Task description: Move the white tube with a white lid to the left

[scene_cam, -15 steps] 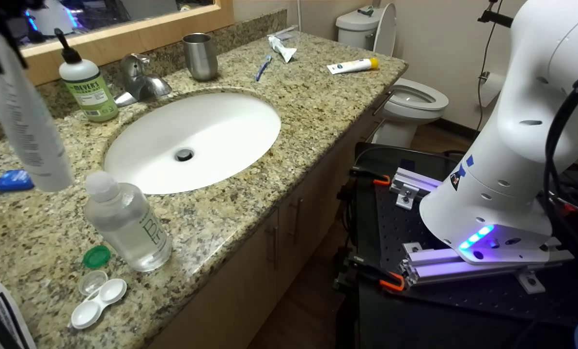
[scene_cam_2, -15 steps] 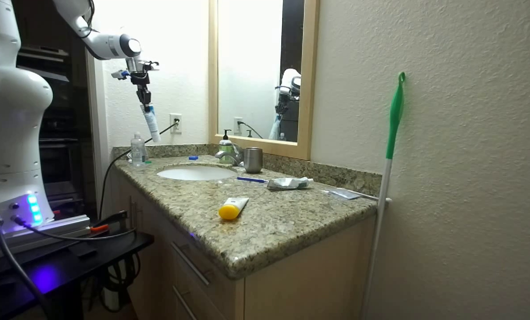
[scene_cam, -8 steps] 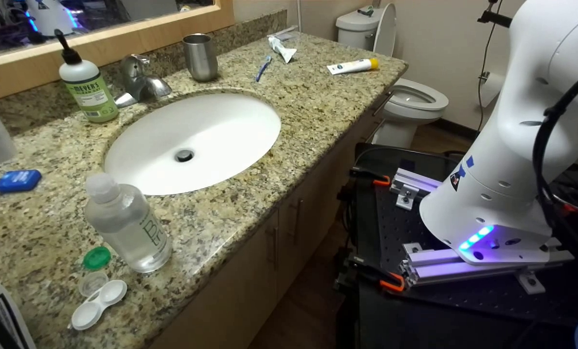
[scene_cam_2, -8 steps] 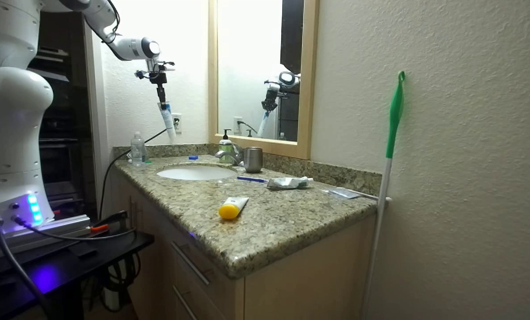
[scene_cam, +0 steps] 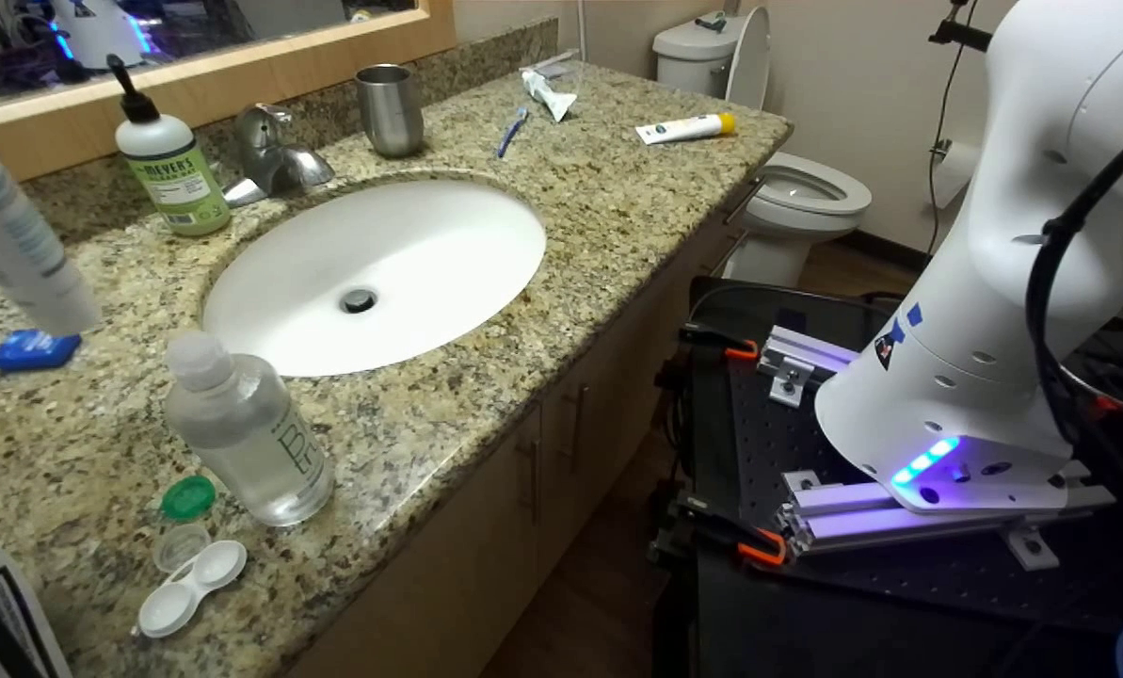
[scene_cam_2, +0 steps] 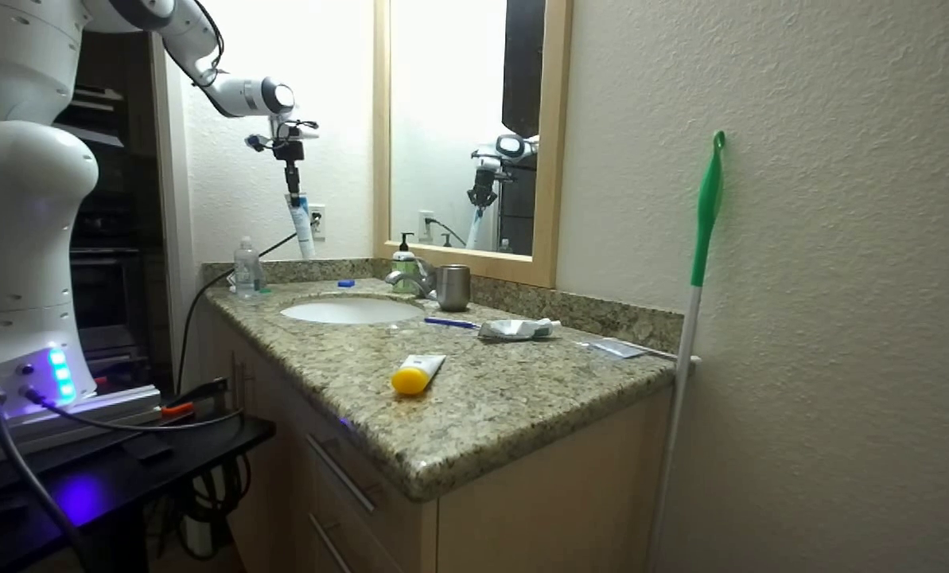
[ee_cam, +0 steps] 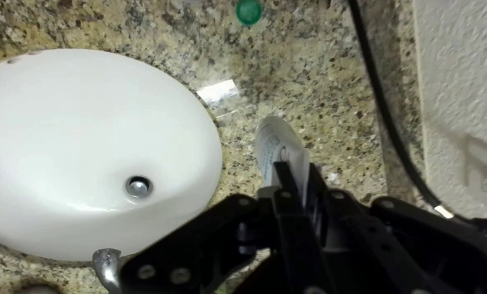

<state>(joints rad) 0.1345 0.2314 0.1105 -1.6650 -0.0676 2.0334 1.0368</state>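
The white tube (scene_cam: 17, 231) hangs in the air above the counter, at the left edge of an exterior view. It also shows in an exterior view (scene_cam_2: 301, 223) and in the wrist view (ee_cam: 278, 143). It tilts slightly, with its wider end, the white lid (scene_cam: 72, 306), pointing down; the lid shows too in an exterior view (scene_cam_2: 307, 249). My gripper (scene_cam_2: 295, 200) is shut on the tube's upper, narrow end, with a finger on each side (ee_cam: 297, 167). The tube's top is hidden between the fingers. The lid is clear of the counter.
A clear bottle (scene_cam: 250, 433), a green cap (scene_cam: 188, 497), a lens case (scene_cam: 192, 589) and a blue box (scene_cam: 34, 350) stand or lie on the counter. The soap bottle (scene_cam: 173, 179) and faucet (scene_cam: 279, 160) stand behind the sink (scene_cam: 448, 254). A black cable (ee_cam: 380, 98) runs along the wall.
My gripper and the tube have moved right in an exterior view where the arm shows, toward the mirror side, and slightly down in the last half second. The tube stays held.
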